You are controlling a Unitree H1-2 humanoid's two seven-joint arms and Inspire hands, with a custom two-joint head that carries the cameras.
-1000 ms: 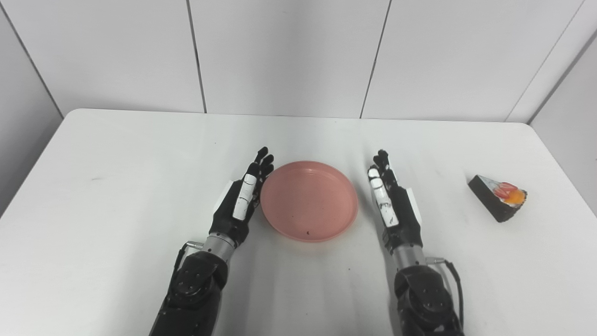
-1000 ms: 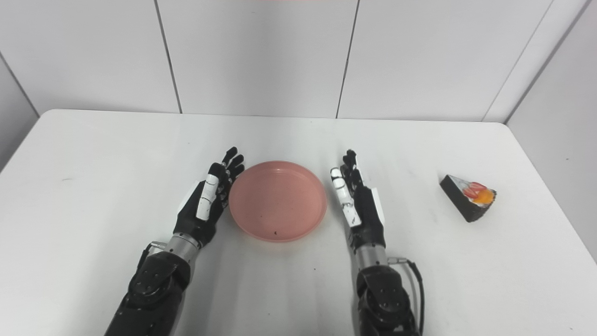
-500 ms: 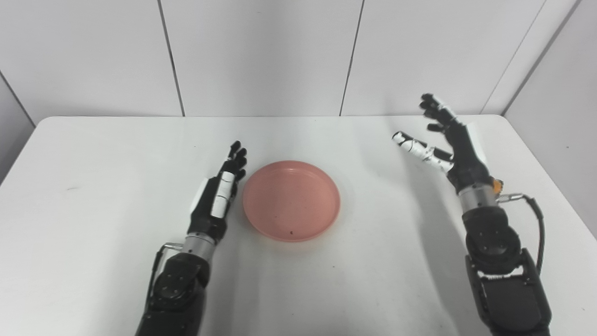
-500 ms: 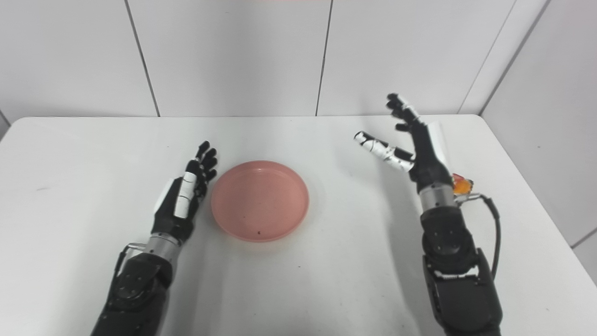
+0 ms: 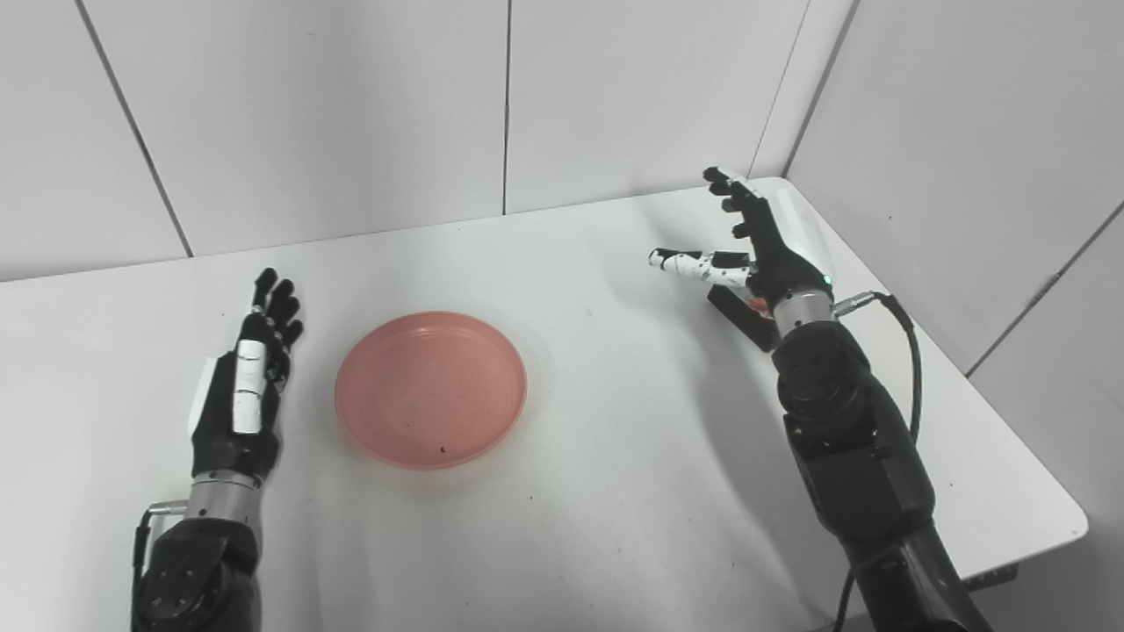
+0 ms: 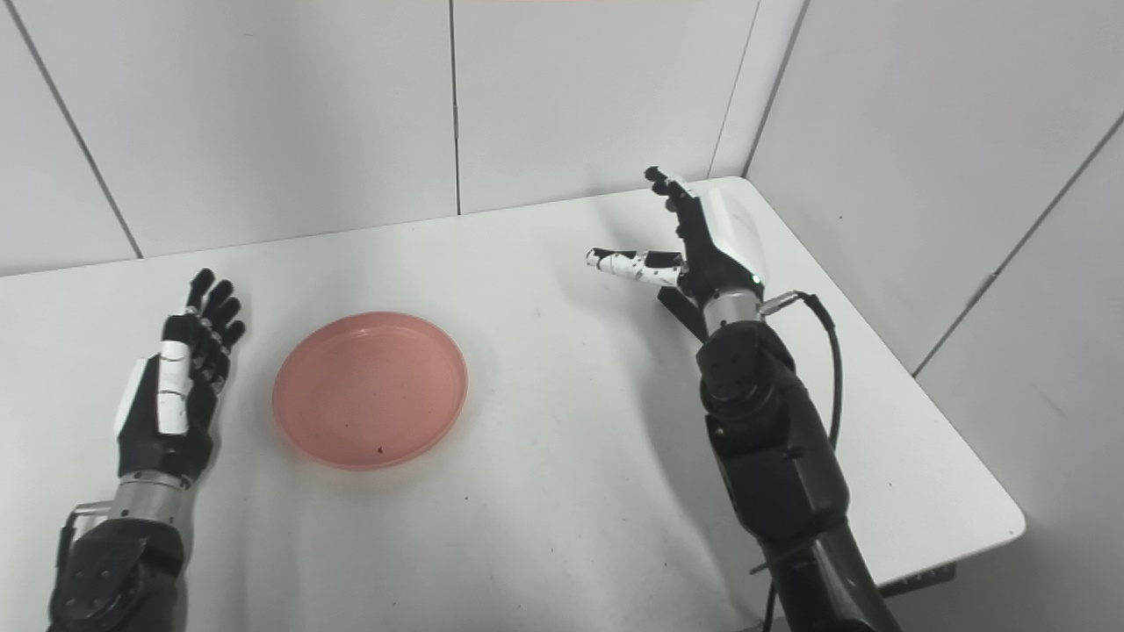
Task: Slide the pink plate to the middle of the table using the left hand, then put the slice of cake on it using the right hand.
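The pink plate [image 5: 431, 389] lies flat on the white table [image 5: 571, 456], left of the picture's centre. My left hand [image 5: 246, 386] rests open on the table a short gap to the plate's left, fingers straight, not touching it. My right hand [image 5: 760, 241] hovers open at the far right, fingers spread and thumb pointing left, right over the slice of cake [image 5: 746, 314]. The hand and wrist hide most of the cake; only a dark edge and a bit of red topping show. The cake rests on the table and is not held.
The table's right edge [image 5: 992, 412] and near right corner lie close to my right arm. White wall panels [image 5: 439, 105] stand behind the table and along its right side.
The camera has swung to the right, so the whole scene has shifted left. My right hand went from beside the plate out to above the cake. The left hand has drawn slightly away from the plate.
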